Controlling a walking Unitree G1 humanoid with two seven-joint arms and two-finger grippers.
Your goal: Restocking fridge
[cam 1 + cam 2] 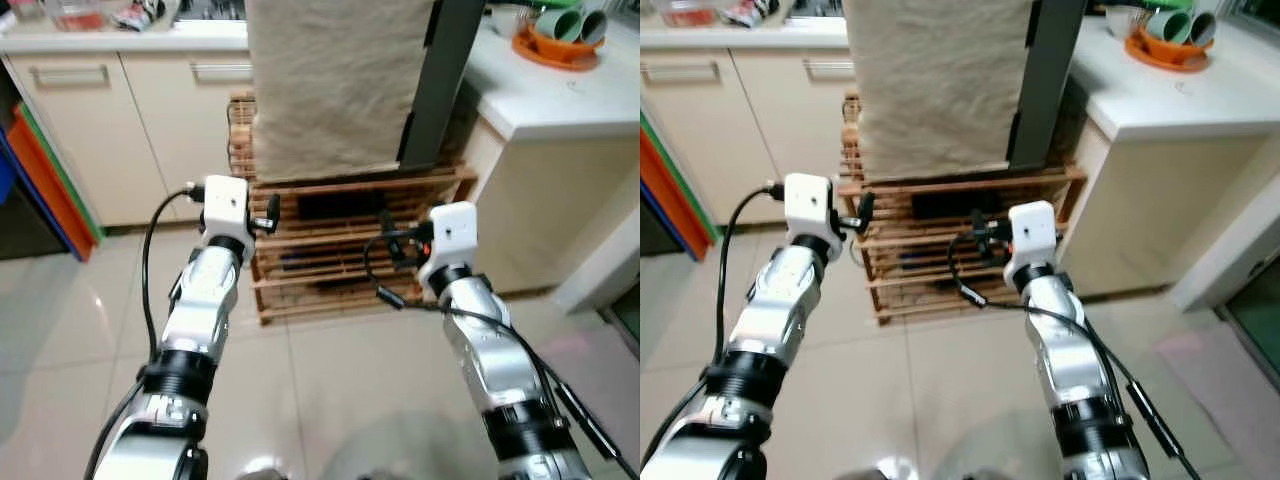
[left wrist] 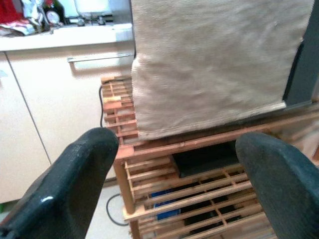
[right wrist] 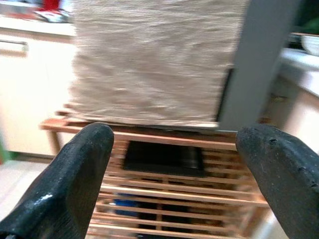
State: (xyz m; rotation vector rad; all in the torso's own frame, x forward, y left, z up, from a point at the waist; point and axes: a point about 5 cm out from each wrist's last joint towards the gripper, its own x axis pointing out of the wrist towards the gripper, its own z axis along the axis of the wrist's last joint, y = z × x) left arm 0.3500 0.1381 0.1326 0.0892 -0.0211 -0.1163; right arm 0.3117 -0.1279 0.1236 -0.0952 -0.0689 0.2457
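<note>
A small fridge stands on a slatted wooden rack (image 1: 350,250), with a beige cloth (image 1: 335,80) draped over its front and a dark grey side (image 1: 445,70) showing. Both my arms are raised toward it. My left gripper (image 2: 174,164) is open, its fingers (image 2: 79,174) spread wide in front of the cloth's lower edge and the rack, holding nothing. My right gripper (image 3: 174,159) is open too, fingers (image 3: 75,169) apart and empty, facing the rack's top shelf, where a flat black object (image 3: 164,157) lies. In the head views both wrists (image 1: 225,205) (image 1: 450,235) hover short of the rack.
Cream cabinets (image 1: 120,110) run along the left under a cluttered counter. A white counter (image 1: 540,90) on the right carries an orange tray with green cups (image 1: 565,35). Orange, green and blue boards (image 1: 45,180) lean at the far left. Glossy tiled floor (image 1: 330,380) lies below.
</note>
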